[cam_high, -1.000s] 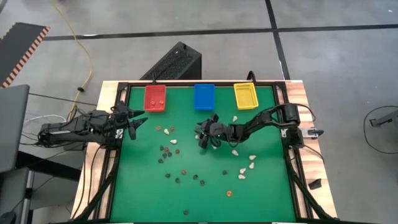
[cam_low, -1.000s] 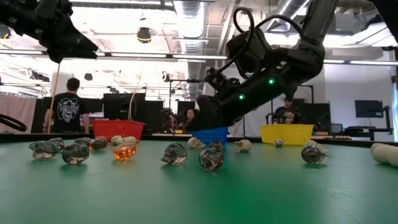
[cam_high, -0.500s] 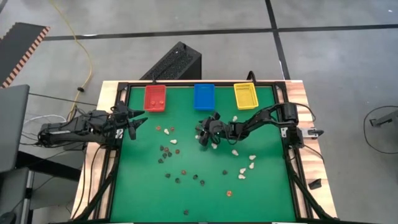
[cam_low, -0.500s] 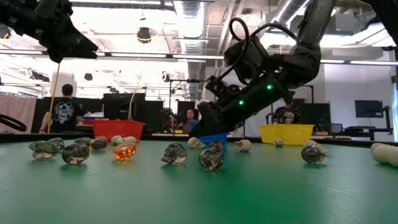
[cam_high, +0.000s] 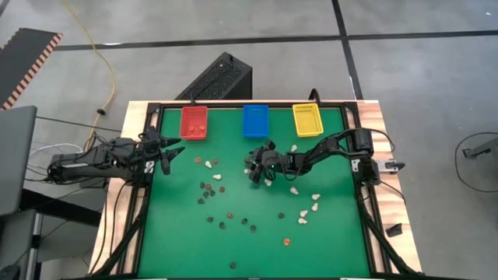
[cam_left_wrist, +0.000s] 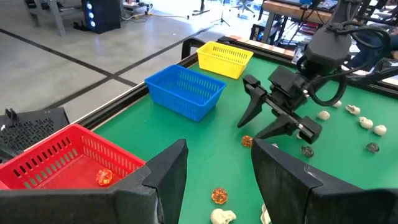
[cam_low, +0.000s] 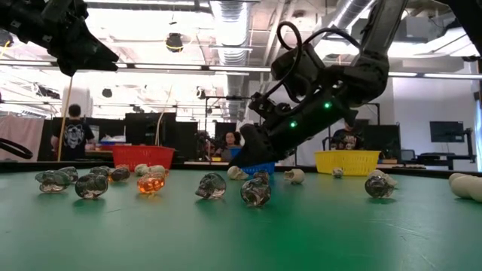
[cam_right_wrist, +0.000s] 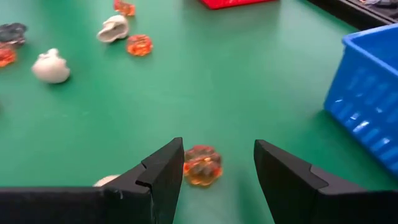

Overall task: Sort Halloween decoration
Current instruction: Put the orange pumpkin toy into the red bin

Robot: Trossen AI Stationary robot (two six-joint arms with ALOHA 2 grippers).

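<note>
Tiny Halloween decoration pieces are scattered over the green mat: cream ones (cam_high: 216, 176), dark ones (cam_high: 206, 190) and orange-brown ones (cam_high: 229, 214). My right gripper (cam_high: 255, 168) is open near the mat's middle, in front of the blue bin (cam_high: 255, 120), pointing slantwise down. An orange trinket (cam_right_wrist: 202, 165) lies on the mat between its fingers, close to one finger (cam_right_wrist: 165, 171). My left gripper (cam_high: 167, 155) hangs open above the mat's left edge, near the red bin (cam_high: 194, 123), with nothing between its fingers.
The red, blue and yellow bins (cam_high: 306, 120) stand in a row along the far edge. The red bin holds an orange piece (cam_left_wrist: 104, 178). Cream pieces (cam_high: 303, 211) lie to the right, and dark and brown ones toward the near side. A black frame (cam_high: 366, 202) rims the mat.
My right gripper has dipped a little toward the mat, staying open. The trinkets have not moved.
</note>
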